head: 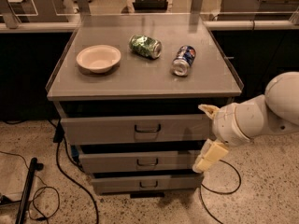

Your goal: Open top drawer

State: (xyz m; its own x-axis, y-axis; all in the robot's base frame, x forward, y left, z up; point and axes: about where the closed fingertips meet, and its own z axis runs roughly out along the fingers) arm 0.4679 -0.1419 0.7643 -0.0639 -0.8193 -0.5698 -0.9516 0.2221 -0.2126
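Observation:
The top drawer (103, 129) is the widest grey drawer front, just under the cabinet top, with a small dark loop handle (147, 128) at its centre. A dark gap shows above its front. My gripper (201, 137) is at the right end of this drawer front, well right of the handle. It is open, with one cream finger (208, 109) up near the drawer's top edge and the other (210, 157) down by the middle drawer. It holds nothing.
Two narrower drawers (140, 162) sit below. On the cabinet top (140, 78) are a white bowl (98, 58), a green can (145, 46) and a blue can (183, 59), both lying on their sides. Cables (60, 171) and a black pole (25, 190) lie on the floor at the left.

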